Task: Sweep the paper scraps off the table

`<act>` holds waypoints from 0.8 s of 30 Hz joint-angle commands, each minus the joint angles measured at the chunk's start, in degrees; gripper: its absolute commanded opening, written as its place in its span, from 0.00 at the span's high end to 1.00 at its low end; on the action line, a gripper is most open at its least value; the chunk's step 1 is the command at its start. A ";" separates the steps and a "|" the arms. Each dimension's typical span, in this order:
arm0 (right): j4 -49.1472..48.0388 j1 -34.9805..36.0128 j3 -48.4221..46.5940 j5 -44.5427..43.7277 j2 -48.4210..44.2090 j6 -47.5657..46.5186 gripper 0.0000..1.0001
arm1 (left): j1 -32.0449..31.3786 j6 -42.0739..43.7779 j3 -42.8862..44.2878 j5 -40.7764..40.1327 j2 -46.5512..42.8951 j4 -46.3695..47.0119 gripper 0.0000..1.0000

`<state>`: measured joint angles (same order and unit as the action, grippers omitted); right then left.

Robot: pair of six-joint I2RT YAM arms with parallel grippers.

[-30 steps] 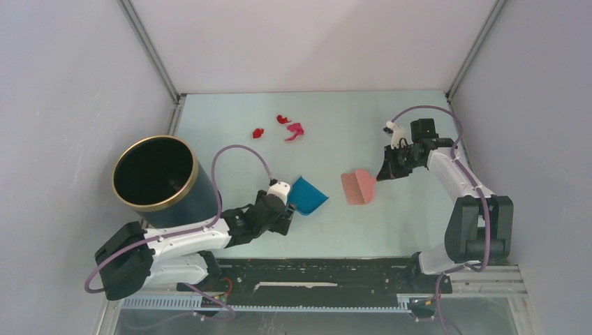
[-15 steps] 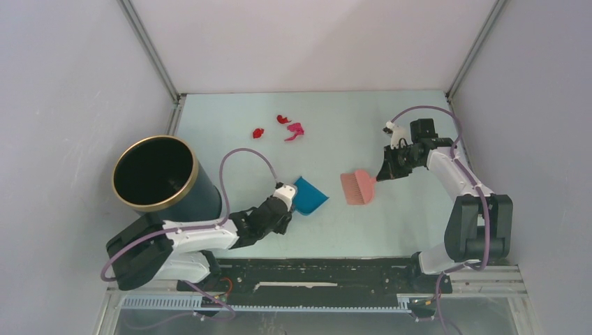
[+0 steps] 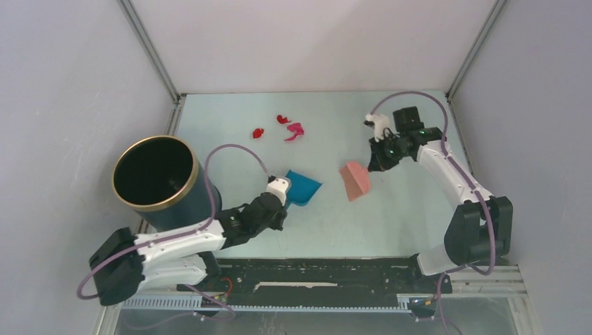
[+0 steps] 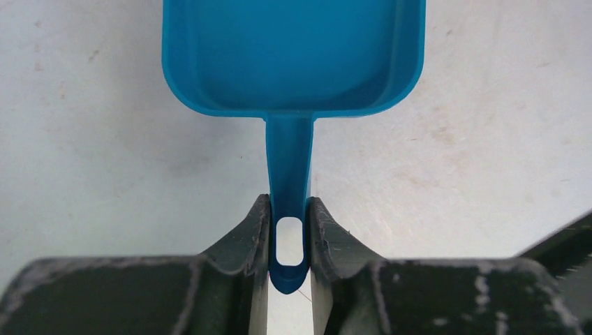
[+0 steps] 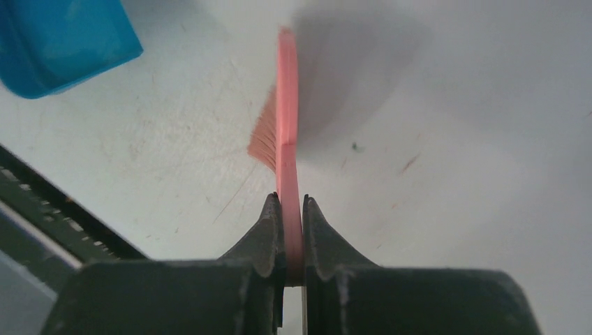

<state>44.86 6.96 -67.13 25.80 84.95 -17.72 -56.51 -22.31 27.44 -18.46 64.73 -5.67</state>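
I am gripping the handle of the blue dustpan (image 4: 293, 56) with my left gripper (image 4: 288, 230). Both jaws are pressing on the thin handle from either side, just above its hanging hole, so the gap is staying narrow. The pan's open mouth is pointing away from me, toward the far side of the table (image 3: 391, 223). I cannot tell whether the pan is resting on the surface or hanging just above it.

I am pinching the pink brush (image 5: 286, 105) by its handle with my right gripper (image 5: 292, 216), jaws almost together on the flat plastic. In the right wrist view the brush is standing on edge, with its bristles sticking out to the left. From above it is sitting right of the dustpan, close but apart from it. Whether the bristles are touching the table is unclear.

The paper scraps (image 3: 294, 130) are lying on the table at its far left-middle: three small red and magenta bits, close together. They are lying beyond the dustpan, well apart from it and from the brush. Neither tool is touching them.

A black bin (image 3: 153, 174) with a gold rim is standing at the table's left edge, beside my left arm.
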 commanded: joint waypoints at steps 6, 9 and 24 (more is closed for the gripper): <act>-1.00 11.44 -28.21 -16.04 12.43 -13.69 1.00 | -0.45 -17.09 -0.04 -0.48 -17.47 -16.31 0.90; -5.54 14.89 -34.89 -18.75 18.64 -22.00 1.00 | -1.23 -19.64 -1.59 -0.70 -19.50 -18.30 0.91; -41.69 26.70 -43.80 -14.20 41.14 -66.19 1.00 | -14.58 -31.16 2.81 -10.52 -11.80 -37.32 0.95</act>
<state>12.91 31.97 -102.85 9.41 120.38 -73.45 -68.71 -47.59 27.07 -25.02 51.46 -37.63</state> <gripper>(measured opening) 0.076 0.229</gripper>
